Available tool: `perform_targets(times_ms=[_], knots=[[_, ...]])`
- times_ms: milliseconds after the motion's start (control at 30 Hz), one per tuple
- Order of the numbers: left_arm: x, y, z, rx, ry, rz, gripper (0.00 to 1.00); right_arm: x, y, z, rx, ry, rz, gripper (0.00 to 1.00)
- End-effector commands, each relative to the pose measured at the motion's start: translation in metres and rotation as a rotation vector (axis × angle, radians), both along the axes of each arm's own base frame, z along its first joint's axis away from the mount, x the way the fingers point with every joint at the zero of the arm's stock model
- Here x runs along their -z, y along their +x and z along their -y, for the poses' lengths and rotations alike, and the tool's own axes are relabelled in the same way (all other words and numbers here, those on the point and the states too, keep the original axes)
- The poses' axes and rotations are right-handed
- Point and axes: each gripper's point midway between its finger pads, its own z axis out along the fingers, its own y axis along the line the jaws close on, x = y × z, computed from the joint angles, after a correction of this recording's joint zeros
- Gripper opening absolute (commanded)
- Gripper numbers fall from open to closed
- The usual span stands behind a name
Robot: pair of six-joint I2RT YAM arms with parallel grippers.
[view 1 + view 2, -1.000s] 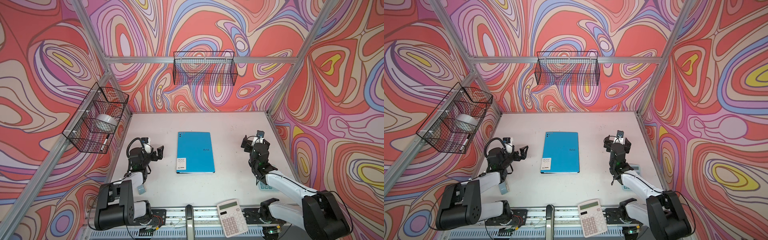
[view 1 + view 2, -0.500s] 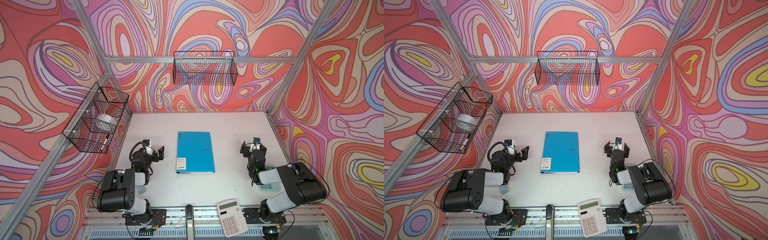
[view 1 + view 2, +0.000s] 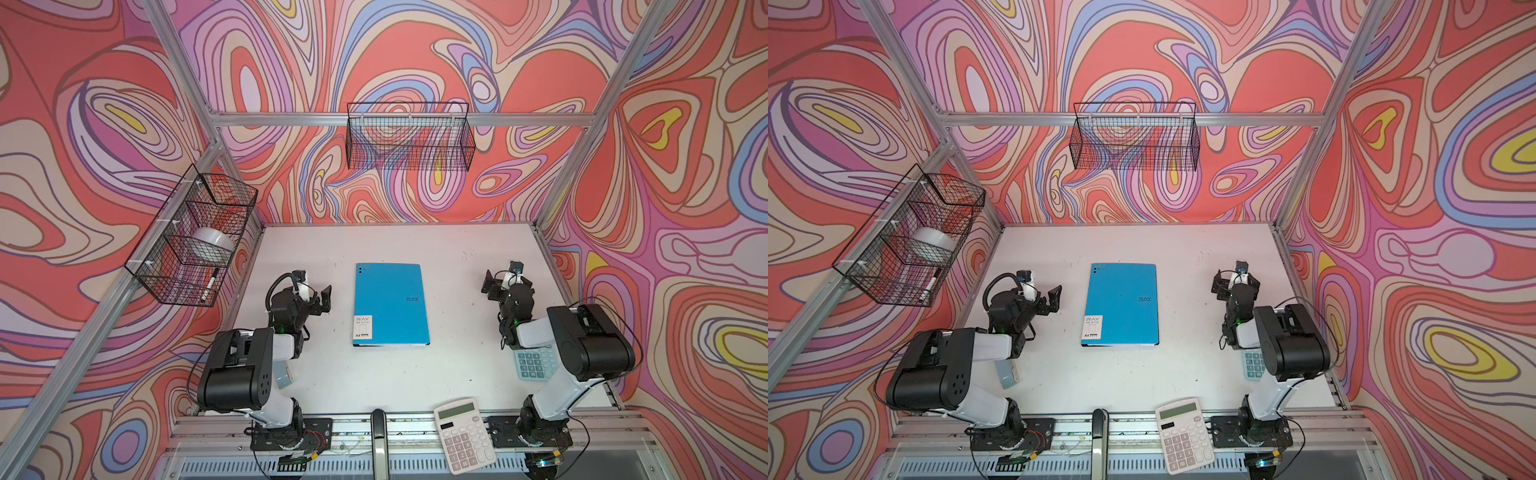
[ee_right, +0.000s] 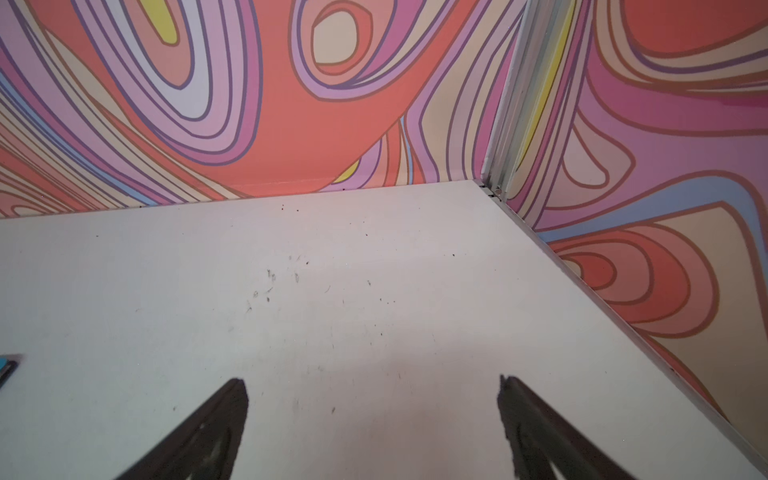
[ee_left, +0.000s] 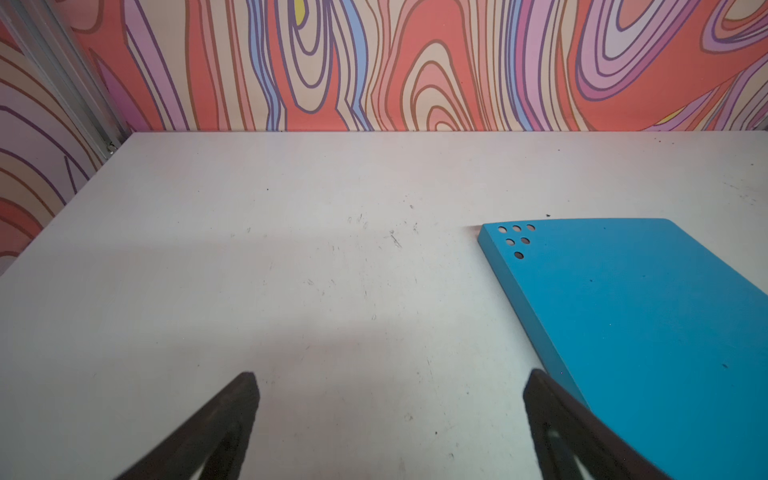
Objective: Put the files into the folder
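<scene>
Two arms at rest beside a closed folder. Each arm is folded, with the elbow joint raised over its base and the forearm reaching low and forward, so that both grippers point toward the far wall just above the table [image 3: 415, 382].

The left gripper [image 3: 321, 300] [image 5: 392, 380] has its jaws spread wide with only bare table between them. The right gripper [image 3: 505, 284] [image 4: 372, 384] stands equally wide apart and likewise holds nothing.

The folder [image 3: 390, 305] [image 3: 1121, 307] lies flat and shut between the two grippers, touching neither. It is nearer the left gripper, on that gripper's inner side. From the right gripper it is well apart, and the right wrist view shows only a blue sliver of it [image 4: 4, 368]. Whether the files lie inside it cannot be told.

The blue cover reads "RAY" toward the right gripper's side. A white label [image 3: 363, 328] at the near corner on the left gripper's side reads "RAY" and "A4"; its smaller print is illegible. Six round holes [image 5: 516, 240] mark the far corner on that same side.

A pale blue calculator [image 3: 534, 363] lies partly under the right arm, behind its gripper. A white calculator [image 3: 465, 436] rests on the front rail.
</scene>
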Motion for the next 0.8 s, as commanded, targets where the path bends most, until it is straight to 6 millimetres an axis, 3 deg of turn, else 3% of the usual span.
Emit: perform_targets(times_ms=[0,767], knots=[[0.0063,-0.004,-0.0005,-0.002,0.015,-0.028,1.0,0.0242,-0.0038,-0.004,-0.053,0.048,-0.098,0.98],[0.0068,-0.0023,-0.0012,-0.01,0.02,-0.025,1.0,0.0231,-0.0048,-0.0034,-0.051,0.043,-0.093,0.98]])
